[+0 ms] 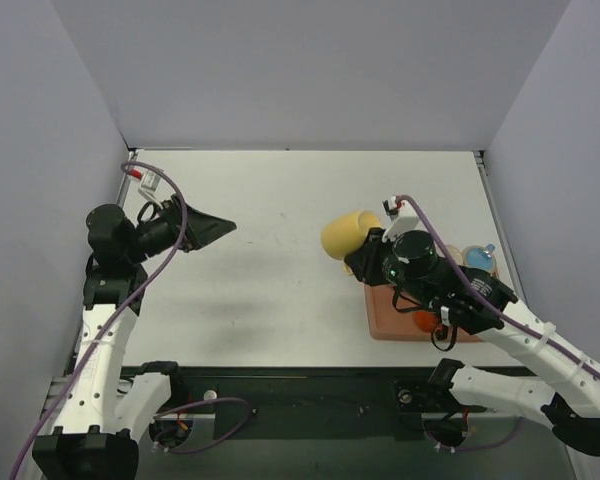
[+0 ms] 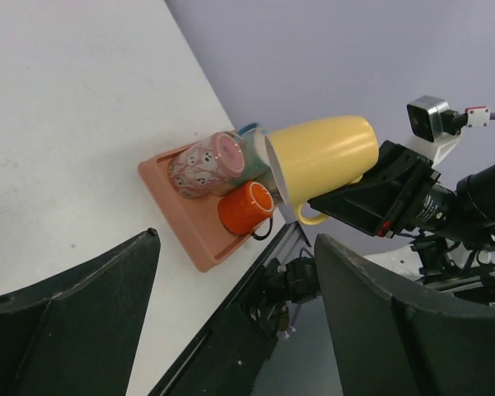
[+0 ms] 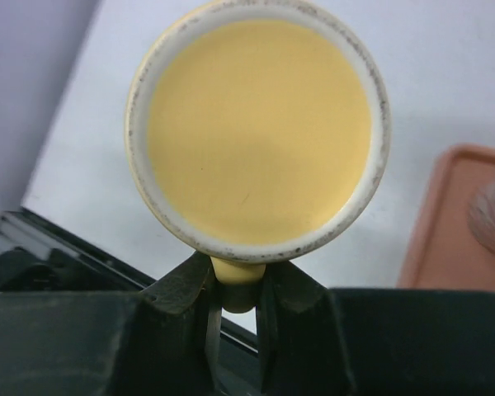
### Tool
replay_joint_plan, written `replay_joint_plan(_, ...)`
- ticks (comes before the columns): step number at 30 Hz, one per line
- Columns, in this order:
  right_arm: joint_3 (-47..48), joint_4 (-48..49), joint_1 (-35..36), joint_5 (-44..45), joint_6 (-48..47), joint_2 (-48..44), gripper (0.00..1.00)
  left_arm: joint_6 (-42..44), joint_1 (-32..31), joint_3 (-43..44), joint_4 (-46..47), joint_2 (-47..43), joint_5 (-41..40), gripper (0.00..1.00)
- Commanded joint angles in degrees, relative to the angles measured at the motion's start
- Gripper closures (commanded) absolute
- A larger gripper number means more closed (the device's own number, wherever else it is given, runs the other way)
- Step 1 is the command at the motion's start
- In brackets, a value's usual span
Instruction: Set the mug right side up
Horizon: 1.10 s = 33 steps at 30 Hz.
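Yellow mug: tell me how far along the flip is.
Done: the right pincer is clamped on the handle of the yellow ceramic mug and holds it off the table. In hand: the mug lies sideways in the air, mid-turn. Left: bring it upright and set it down. The left pincer stands open, apart.

Loads of bare tabletop (image 1: 280,290) is lying open through the middle, so a hand is getting a free run there. The right side is where it's getting tight: the tray (image 1: 395,325) is carrying a patterned mug (image 2: 202,165), an orange mug (image 2: 243,208) and a bluish mug (image 1: 480,260). The right gripper (image 3: 233,285) is hanging at its left edge, pinching the yellow mug (image 1: 345,235) and blocking that approach. The left gripper (image 1: 212,228) is hovering far left with its jaws spread. The left wall (image 1: 40,150) and right wall (image 1: 570,120) are boxing things in.
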Motion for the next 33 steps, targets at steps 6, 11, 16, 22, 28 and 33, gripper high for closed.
replay_joint_plan(6,16.3,24.6,2.7,-11.6,-1.4,9.4,1.0,-26.4,-1.9,5.6,21.5,0.8,0.3,0.09)
replay_joint_plan(11,24.2,27.3,5.6,-15.1,-1.6,16.5,1.0,-31.9,-2.2,7.1,24.6,1.6,-1.0,0.09)
replay_joint_plan(16,28.5,27.0,7.0,-16.1,-1.6,21.8,1.0,-34.8,-2.3,4.5,24.4,0.9,-0.8,0.15)
replay_joint_plan(22,30.0,30.6,7.2,-18.9,1.3,26.3,1.0,-37.3,-2.3,4.2,27.1,0.2,-0.5,0.27)
replay_joint_plan(28,27.9,32.2,6.4,-20.7,2.5,27.4,1.0,-38.7,-2.3,4.1,26.6,-0.5,0.2,0.79)
replay_joint_plan(33,23.3,33.5,3.9,-20.6,5.3,27.0,1.0,-33.7,-2.3,4.1,20.0,-0.5,-0.8,1.0)
